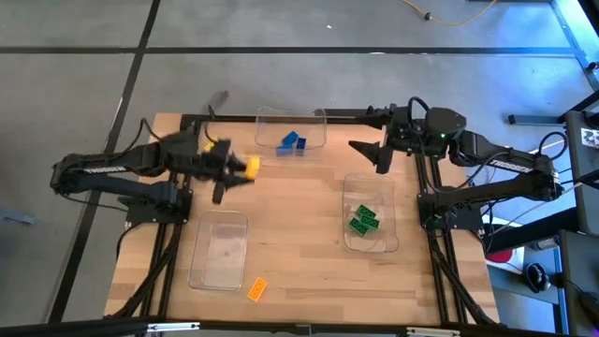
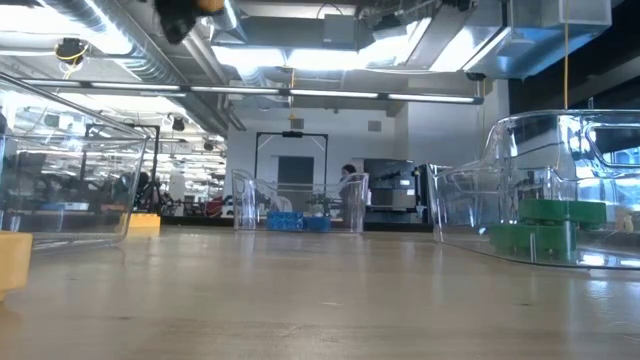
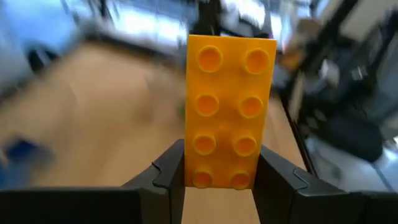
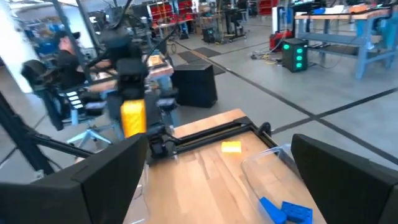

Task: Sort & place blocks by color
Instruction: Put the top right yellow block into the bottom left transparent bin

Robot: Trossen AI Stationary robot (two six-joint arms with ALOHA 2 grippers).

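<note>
High view shows the left claw (image 1: 245, 168) gripping an orange-yellow block (image 1: 251, 167) above the bench (image 1: 299, 234) at ten o'clock; the right claw (image 1: 367, 153) hangs open at two o'clock, beside the blue blocks (image 1: 291, 142).

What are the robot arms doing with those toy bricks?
They are sorting bricks by color into clear trays. The left claw is holding an orange-yellow brick up above the table. The right claw waits open near the back. Blue bricks sit in the back tray, green bricks in the right tray, and another orange brick lies on the table.
</note>
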